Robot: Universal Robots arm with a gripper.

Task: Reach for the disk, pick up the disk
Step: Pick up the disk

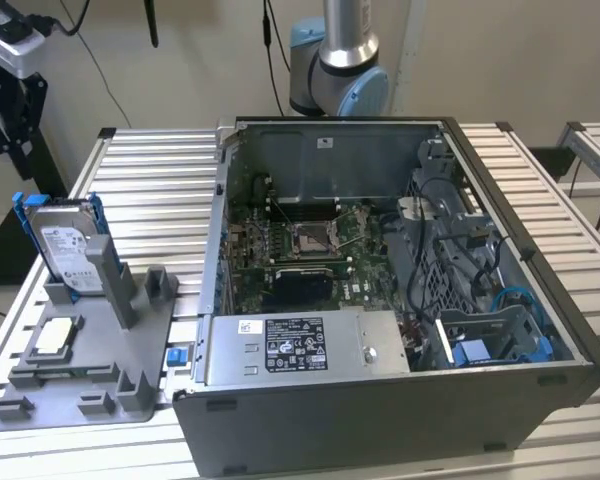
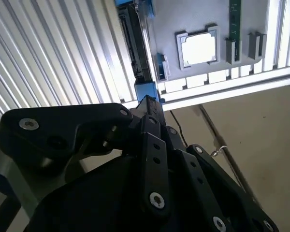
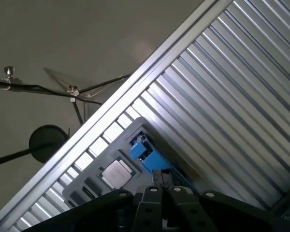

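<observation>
The disk (image 1: 68, 245) stands on edge in a slot at the back of a grey holder (image 1: 100, 375), at the exterior view's left end of the table (image 1: 150, 170). Its white label faces the camera and the blue frame runs up both side edges. A tall grey post (image 1: 118, 282) rises just beside its near edge, on the exterior view's right. The top edge and the far side are free. Bare slats lie behind the disk, and the table's edge is close on the exterior view's left.

A chip (image 1: 58, 338) lies flat in a pocket of the holder, nearer the camera than the disk and apart from it. The open case (image 1: 380, 420) fills the rest of the table. A strip of bare slats separates its near wall from the holder.

The gripper (image 3: 162, 175) hangs off the table's left end in the exterior view, higher than the disk and apart from it. In both wrist views its fingers (image 2: 148, 104) lie together with nothing between them. They point toward the blue frame edge (image 3: 146, 153), with the floor showing past the table rim.
</observation>
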